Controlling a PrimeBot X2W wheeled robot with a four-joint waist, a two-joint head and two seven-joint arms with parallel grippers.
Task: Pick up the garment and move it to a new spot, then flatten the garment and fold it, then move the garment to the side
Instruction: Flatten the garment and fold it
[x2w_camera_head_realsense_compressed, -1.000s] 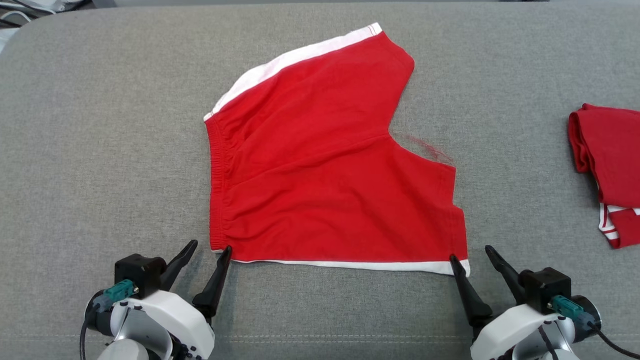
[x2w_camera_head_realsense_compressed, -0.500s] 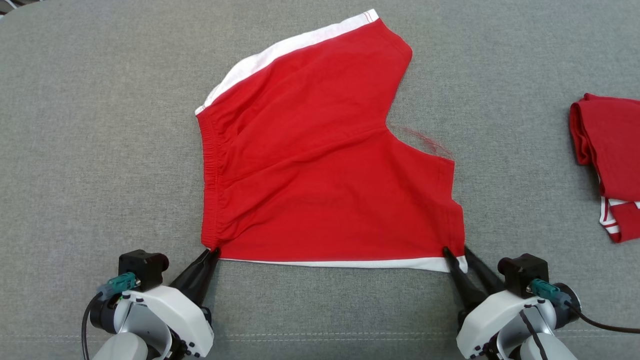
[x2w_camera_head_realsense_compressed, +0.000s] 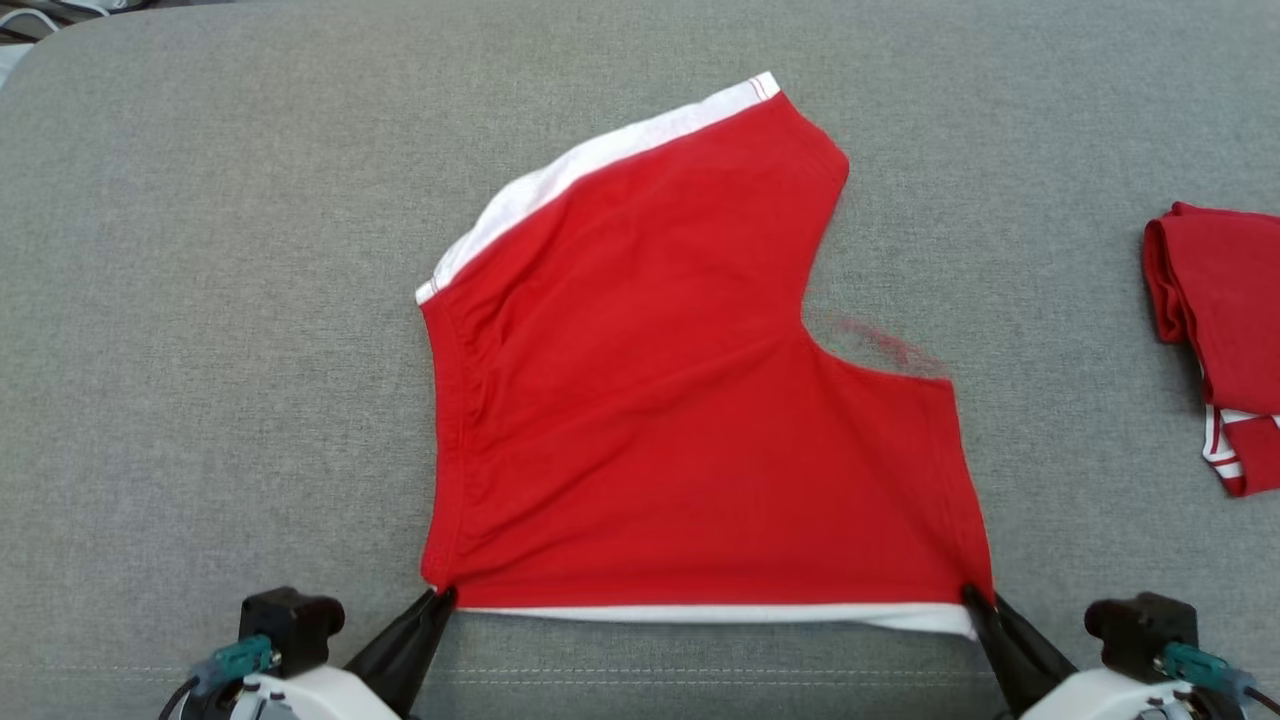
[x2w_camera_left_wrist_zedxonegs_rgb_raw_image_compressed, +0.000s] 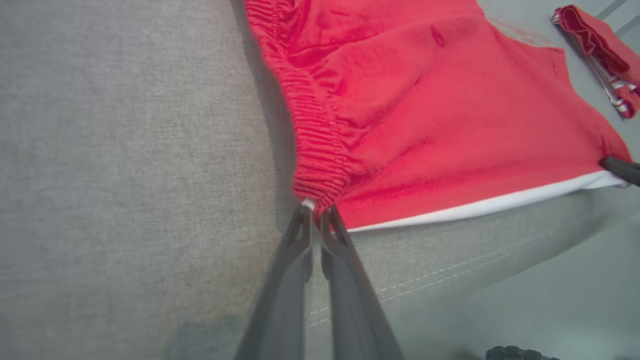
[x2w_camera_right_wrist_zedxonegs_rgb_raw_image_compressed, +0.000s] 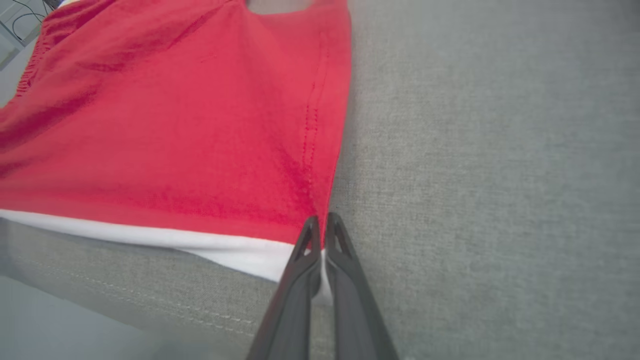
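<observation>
The garment is a pair of red shorts with white side stripes, spread on the grey cushion, waistband to the left. My left gripper is shut on its near waistband corner, seen close in the left wrist view on the garment by the left gripper. My right gripper is shut on the near leg-hem corner; the right wrist view has the garment pinched by the right gripper. The near edge is stretched taut between both grippers.
A second, folded red garment with white stripes lies at the cushion's right edge, also the folded garment in the left wrist view. A seam runs along the cushion's front, close to both grippers.
Both grippers went from open beside the near corners to shut on them. The garment now lies lower in the view, its near edge pulled toward me and stretched wider.
</observation>
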